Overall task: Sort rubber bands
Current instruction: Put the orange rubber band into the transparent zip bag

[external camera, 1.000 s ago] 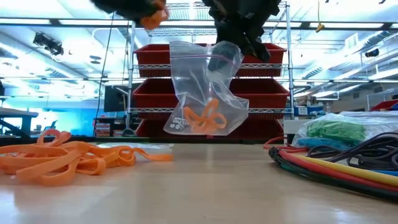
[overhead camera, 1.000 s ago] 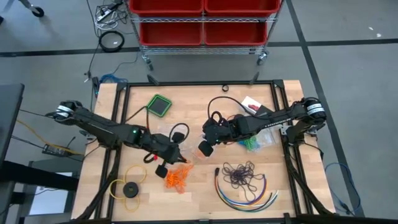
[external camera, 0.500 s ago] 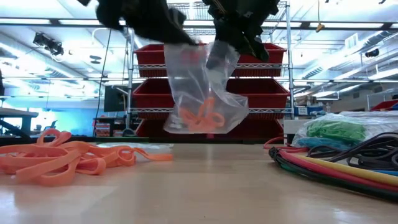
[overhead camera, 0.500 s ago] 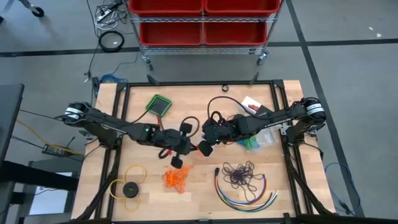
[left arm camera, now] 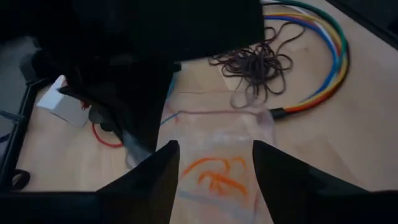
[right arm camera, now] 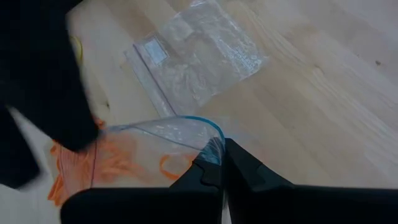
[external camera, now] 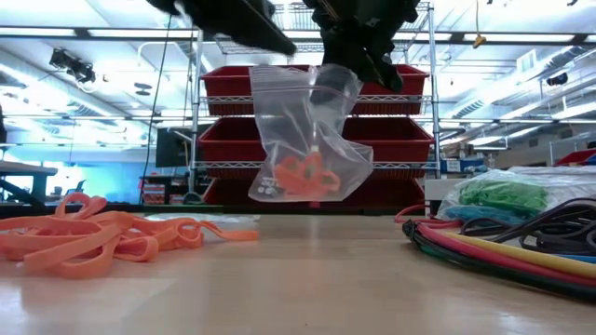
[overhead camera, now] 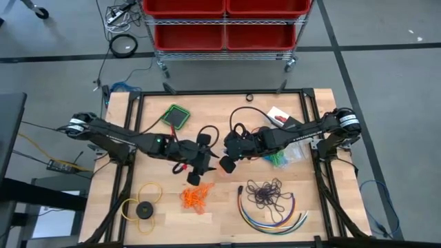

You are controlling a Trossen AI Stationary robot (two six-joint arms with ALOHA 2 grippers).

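Mid-sort at my table (overhead camera: 220,213): at the centre of the high view my right gripper (overhead camera: 227,164) is clamped on the rim of a clear bag (external camera: 307,140) hanging above the wood, a few orange rubber bands (external camera: 300,173) pooled in its bottom. My left gripper (overhead camera: 196,165), fingers spread and holding nothing, sits just left of the bag's mouth. By my reckoning most work remains: a loose orange pile (overhead camera: 195,198) lies lower centre, the dark purple bands (overhead camera: 267,193) lower right, and a bag of green bands (external camera: 498,197) at right.
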